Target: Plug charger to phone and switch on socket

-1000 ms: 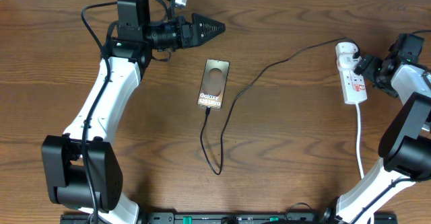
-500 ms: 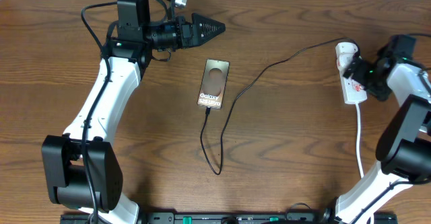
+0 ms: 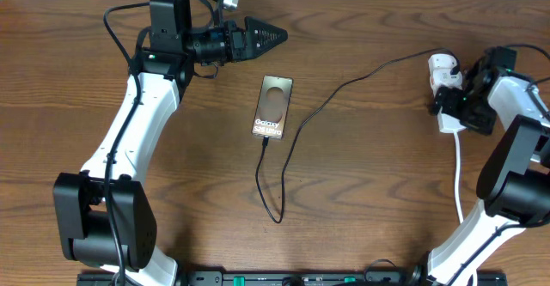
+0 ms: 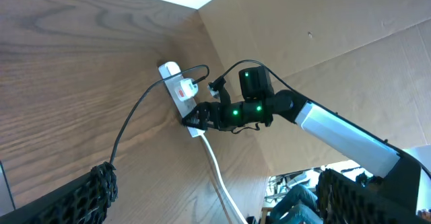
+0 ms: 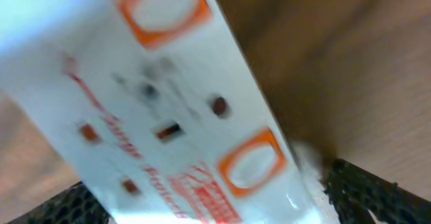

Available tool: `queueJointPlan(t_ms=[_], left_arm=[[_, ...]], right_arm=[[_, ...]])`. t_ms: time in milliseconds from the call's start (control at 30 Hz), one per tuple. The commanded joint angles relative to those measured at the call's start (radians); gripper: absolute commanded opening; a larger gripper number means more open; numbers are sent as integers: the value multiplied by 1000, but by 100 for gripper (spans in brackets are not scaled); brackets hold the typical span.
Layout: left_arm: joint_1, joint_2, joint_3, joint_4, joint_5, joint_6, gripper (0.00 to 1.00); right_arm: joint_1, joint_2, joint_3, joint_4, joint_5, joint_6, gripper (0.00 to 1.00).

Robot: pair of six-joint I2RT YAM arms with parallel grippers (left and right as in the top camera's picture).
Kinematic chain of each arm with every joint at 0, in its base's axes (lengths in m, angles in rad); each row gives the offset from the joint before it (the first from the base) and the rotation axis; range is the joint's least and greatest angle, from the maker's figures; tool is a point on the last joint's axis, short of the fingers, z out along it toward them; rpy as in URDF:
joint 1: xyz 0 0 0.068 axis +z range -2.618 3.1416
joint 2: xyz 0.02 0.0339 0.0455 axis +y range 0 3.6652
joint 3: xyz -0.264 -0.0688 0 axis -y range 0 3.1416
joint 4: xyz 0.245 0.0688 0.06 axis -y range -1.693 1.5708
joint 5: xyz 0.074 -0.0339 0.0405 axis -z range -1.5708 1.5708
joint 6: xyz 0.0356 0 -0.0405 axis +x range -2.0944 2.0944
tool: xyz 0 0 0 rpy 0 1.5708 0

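Note:
The phone (image 3: pixel 273 107) lies face up at the table's middle, with the black charger (image 3: pixel 296 131) cable running from its lower end, looping toward me and away right to the socket (image 3: pixel 449 124). My right gripper (image 3: pixel 447 101) is over that white strip, open. In the right wrist view the socket (image 5: pixel 175 103) fills the frame, blurred, with two orange-ringed switches, and the right gripper (image 5: pixel 225 200) has a finger on each side of it. My left gripper (image 3: pixel 273 36) hangs open and empty beyond the phone. The left wrist view shows the socket (image 4: pixel 176 89) far off under the right arm.
The socket's white cord (image 3: pixel 458 174) trails toward the front edge on the right. The charger's slack makes a loop (image 3: pixel 275 209) in front of the phone. A wall or board (image 4: pixel 323 42) rises behind the table's right end.
My right gripper has swung left from beside the socket to over it, covering its middle. The left arm, phone and cable have not moved.

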Motion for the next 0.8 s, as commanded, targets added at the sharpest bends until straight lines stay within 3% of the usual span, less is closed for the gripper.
queueJointPlan(t_ms=[0,767], left_arm=[[0,-20,14,2,-2,10,96],[0,-20,14,2,-2,10,96]], right_arm=[[-19,34,63,-72,-3,-59,99],[-17,-9,117,-122,-6,-111,99]])
